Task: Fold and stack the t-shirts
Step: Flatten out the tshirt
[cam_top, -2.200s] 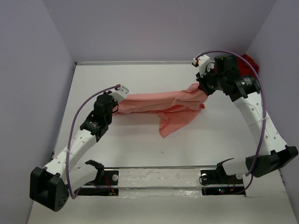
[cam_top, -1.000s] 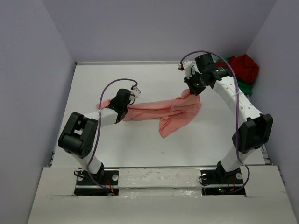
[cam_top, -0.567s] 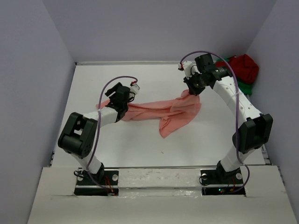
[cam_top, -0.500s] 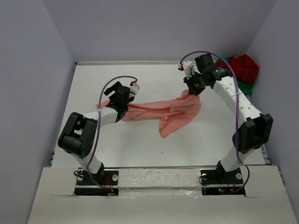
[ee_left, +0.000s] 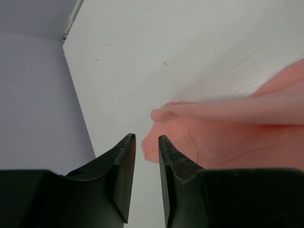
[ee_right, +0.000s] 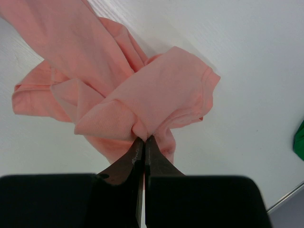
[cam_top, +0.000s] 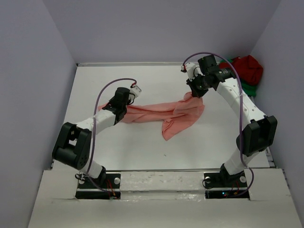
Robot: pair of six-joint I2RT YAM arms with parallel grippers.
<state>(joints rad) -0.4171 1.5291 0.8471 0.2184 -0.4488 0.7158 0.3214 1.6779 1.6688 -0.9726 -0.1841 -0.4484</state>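
The salmon-pink t-shirt (cam_top: pixel 152 110) lies stretched left to right across the white table, with a bunched flap hanging toward the front (cam_top: pixel 173 127). My right gripper (cam_top: pixel 194 92) is shut on a gathered fold at its right end (ee_right: pixel 156 90), fingertips (ee_right: pixel 144 137) pinched on the cloth. My left gripper (cam_top: pixel 115 105) hovers at the shirt's left end, jaws a narrow gap apart (ee_left: pixel 145 137) with nothing between them. The shirt's corner (ee_left: pixel 164 137) lies just beyond the tips. The dark red t-shirt (cam_top: pixel 248 66) sits crumpled on the bright green one (cam_top: pixel 247 89) at the back right.
Grey walls close in the table (cam_top: pixel 142 156) on the left, back and right. The left wall (ee_left: pixel 33 95) stands close beside the left gripper. A sliver of the green shirt (ee_right: pixel 299 140) shows at the right edge of the right wrist view.
The left gripper let go of the shirt's left end, opened wide, then narrowed again, and its arm's elbow swung forward and inward. The right gripper has moved lower with the cloth.
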